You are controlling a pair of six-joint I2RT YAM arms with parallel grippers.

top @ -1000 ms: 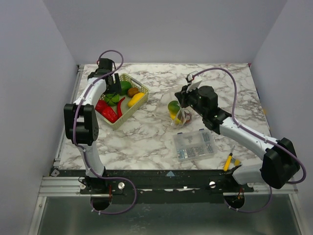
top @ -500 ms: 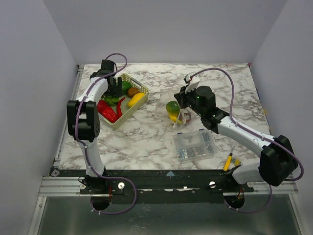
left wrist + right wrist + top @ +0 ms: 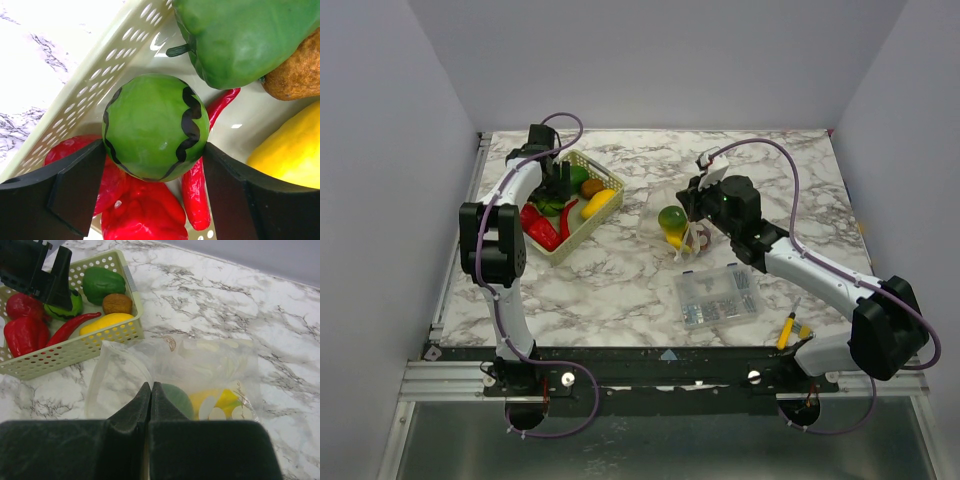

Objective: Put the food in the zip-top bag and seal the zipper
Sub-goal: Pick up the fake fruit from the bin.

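Note:
In the left wrist view a green toy melon with black stripes [image 3: 155,125] lies in the lattice basket [image 3: 100,85] on red peppers [image 3: 140,215]. My left gripper [image 3: 155,145] has closed on it, one finger touching each side. A green pepper [image 3: 240,40], a brown piece [image 3: 300,75] and a yellow piece [image 3: 290,150] lie beside it. My right gripper [image 3: 151,385] is shut on the mouth edge of the dotted zip-top bag [image 3: 210,360], holding it up. The zipper [image 3: 102,365] curves open to the left. A green ball [image 3: 177,397] and yellow food [image 3: 220,400] sit inside the bag.
From above, the basket [image 3: 582,233] stands at the back left and the bag [image 3: 675,232] near the middle. A clear compartment box [image 3: 717,295] of small parts lies in front of the bag. A yellow-handled tool [image 3: 786,330] rests near the right arm's base.
My left gripper has lowered slightly into the basket and narrowed onto the striped melon. My right gripper has stayed almost still with the bag's edge.

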